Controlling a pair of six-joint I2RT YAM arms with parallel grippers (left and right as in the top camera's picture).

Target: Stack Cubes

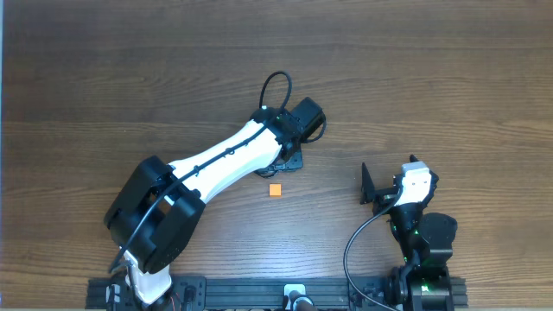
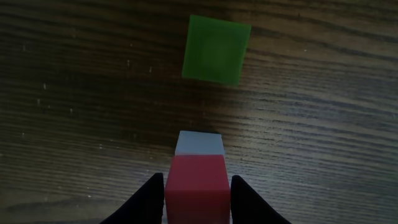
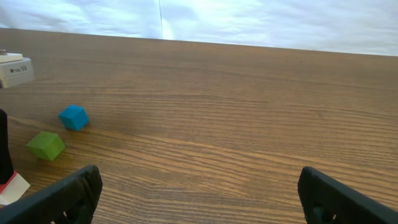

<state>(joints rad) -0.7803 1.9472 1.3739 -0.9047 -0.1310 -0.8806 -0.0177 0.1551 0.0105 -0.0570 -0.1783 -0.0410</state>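
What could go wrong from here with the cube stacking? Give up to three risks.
1. The red cube at the left gripper looks offset from the white cube next to it, so a misaligned stack may topple.
2. The green cube lies close by, and the gripper could knock it when it moves off.
3. The orange cube lies beside the left arm, which might sweep it when pulling back.

The red cube [image 2: 197, 186], gripped by the left pincer [image 2: 198, 199], runs off the bottom edge and covers most of the grey cube [image 2: 199, 143] under it. From above, the left arm [image 1: 225, 160] hides both. In the right wrist view a red and white corner [image 3: 9, 185] is cut by the edge, and so are the right pincer's [image 3: 202, 199] fingers.
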